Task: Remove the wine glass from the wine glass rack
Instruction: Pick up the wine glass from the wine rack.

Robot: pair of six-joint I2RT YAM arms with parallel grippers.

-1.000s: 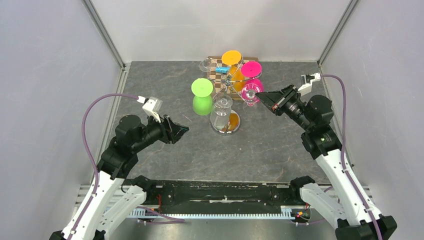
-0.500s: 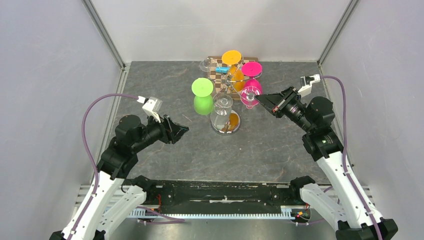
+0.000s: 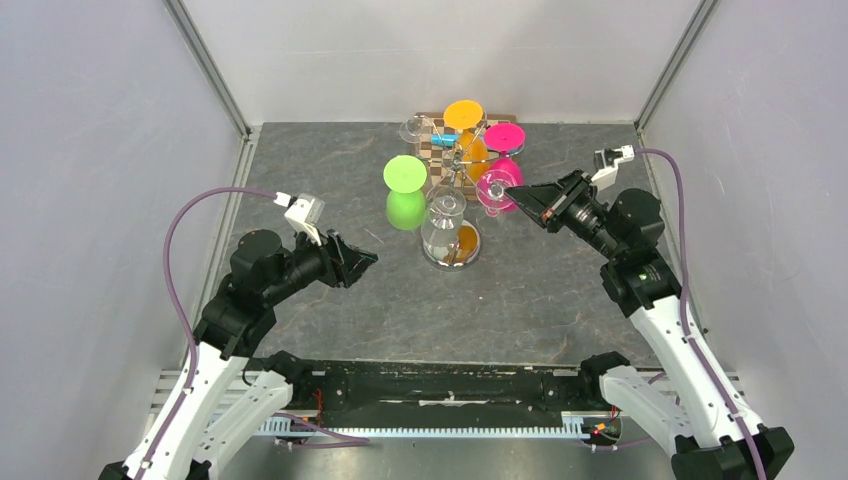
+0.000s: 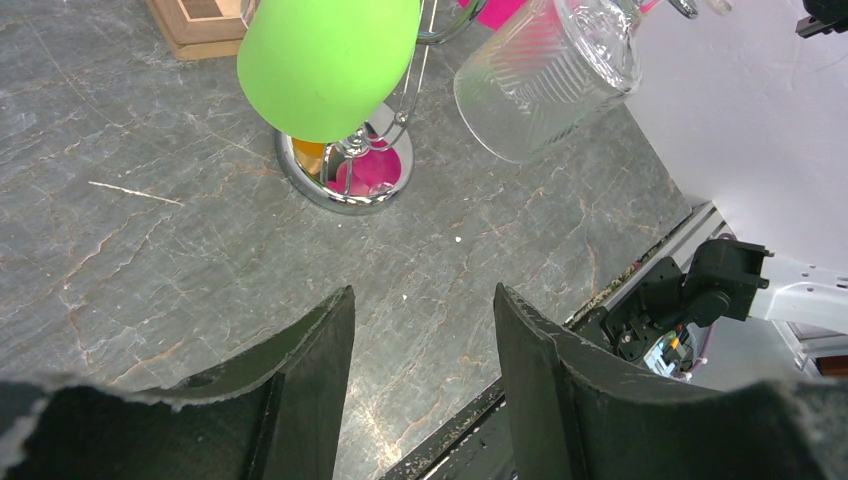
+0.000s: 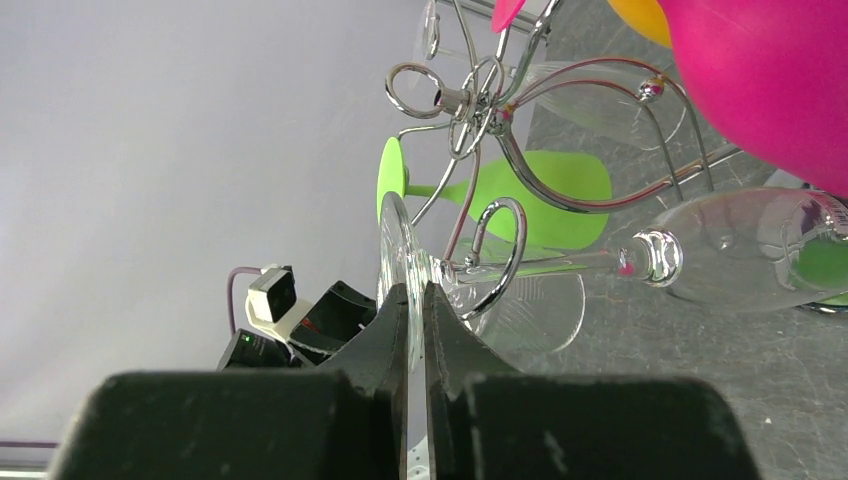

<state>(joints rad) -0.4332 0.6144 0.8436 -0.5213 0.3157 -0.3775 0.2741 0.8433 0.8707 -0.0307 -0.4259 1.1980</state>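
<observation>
The right gripper (image 5: 416, 300) had its fingers drawn narrow, pinching the rim of the round foot (image 5: 393, 245) of a clear wine glass (image 5: 655, 258). That glass hung upside down on the right side of the wine glass rack (image 5: 470, 95), its stem threaded through one curled wire arm (image 5: 505, 215). The fingers held the foot up clear of the curl, which is what kept the glass from dropping. Gripping the thin foot edge-on probably gave the fingers the only reachable hold outside the wire. The glass was not yet free: the stem still sat inside the curl, so the next move likely needed a slide outward along the arm's open end, not a straight lift.

The left gripper (image 4: 422, 295) hovered with its fingers part open and empty, well off the rack's left side above the stone-patterned table (image 4: 130, 230). A green glass (image 4: 325, 60) and a ribbed clear glass (image 4: 545, 80) hung on the rack's near side.
</observation>
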